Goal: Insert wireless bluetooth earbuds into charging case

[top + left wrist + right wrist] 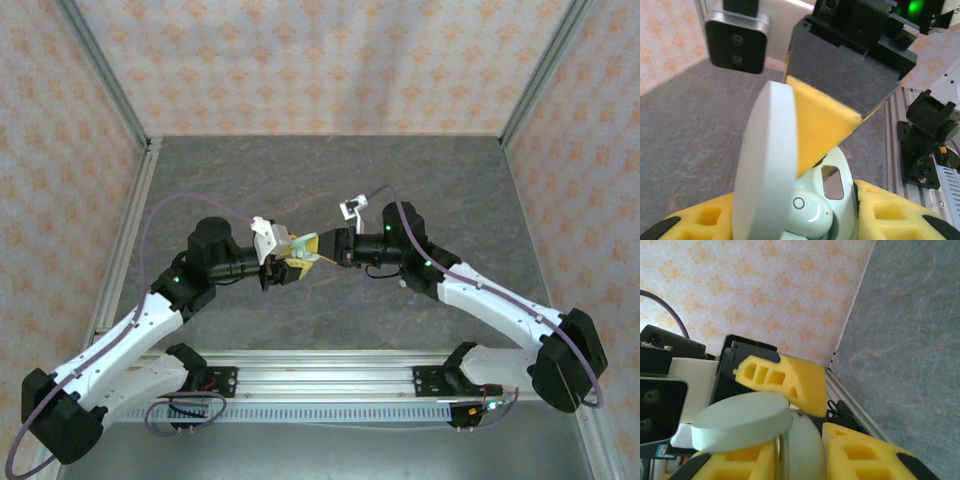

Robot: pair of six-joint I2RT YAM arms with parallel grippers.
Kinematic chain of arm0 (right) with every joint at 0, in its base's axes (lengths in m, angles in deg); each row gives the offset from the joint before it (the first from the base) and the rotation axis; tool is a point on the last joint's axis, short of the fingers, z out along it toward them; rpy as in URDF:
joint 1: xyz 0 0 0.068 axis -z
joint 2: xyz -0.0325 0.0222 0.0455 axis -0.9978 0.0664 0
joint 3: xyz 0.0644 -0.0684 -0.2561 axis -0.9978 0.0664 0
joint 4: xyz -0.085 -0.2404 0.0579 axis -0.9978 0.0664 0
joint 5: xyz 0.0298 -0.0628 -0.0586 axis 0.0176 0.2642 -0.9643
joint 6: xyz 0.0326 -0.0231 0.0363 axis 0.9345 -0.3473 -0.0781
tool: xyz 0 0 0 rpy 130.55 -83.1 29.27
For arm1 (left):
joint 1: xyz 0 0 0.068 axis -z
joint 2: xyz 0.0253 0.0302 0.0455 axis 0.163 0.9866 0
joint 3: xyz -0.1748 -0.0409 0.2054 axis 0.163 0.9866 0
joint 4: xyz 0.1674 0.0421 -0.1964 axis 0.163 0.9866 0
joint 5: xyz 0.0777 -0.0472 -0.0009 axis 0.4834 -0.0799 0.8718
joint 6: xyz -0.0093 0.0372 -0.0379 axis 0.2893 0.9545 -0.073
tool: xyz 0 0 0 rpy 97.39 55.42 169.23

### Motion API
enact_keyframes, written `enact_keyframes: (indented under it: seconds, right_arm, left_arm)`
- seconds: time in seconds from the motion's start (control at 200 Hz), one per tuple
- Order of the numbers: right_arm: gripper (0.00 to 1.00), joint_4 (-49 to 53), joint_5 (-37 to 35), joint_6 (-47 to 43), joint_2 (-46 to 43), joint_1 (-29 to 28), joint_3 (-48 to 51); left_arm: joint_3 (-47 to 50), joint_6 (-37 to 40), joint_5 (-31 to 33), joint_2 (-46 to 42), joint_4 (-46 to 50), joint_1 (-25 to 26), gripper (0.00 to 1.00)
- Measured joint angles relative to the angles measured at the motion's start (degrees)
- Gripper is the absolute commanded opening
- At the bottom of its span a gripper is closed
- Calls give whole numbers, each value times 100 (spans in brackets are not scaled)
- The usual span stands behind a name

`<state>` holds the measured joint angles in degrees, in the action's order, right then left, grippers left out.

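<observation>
left tool (288,264) grips open charging case (765,165); earbud (810,216) seated inside

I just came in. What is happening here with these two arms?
Both arms meet above the grey table. The left gripper holds a pale mint oval plastic charging case in its yellow foam jaws, with the lid raised. One mint-white earbud already sits inside. The right gripper is at the lid; whether it grips it is unclear.
</observation>
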<state>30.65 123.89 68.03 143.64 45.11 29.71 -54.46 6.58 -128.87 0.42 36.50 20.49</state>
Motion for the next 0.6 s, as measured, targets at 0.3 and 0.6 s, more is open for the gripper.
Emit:
enact_keyframes:
  seconds: [0.3, 0.6]
  right_arm:
    - [46, 284, -87, -103, -9, 4, -46]
    - [50, 295, -175, -79, -68, 4, -50]
  left_arm:
    - [0, -190, -17, -9, 2, -155, 45]
    - [-90, -304, -179, 155, 0, -229, 45]
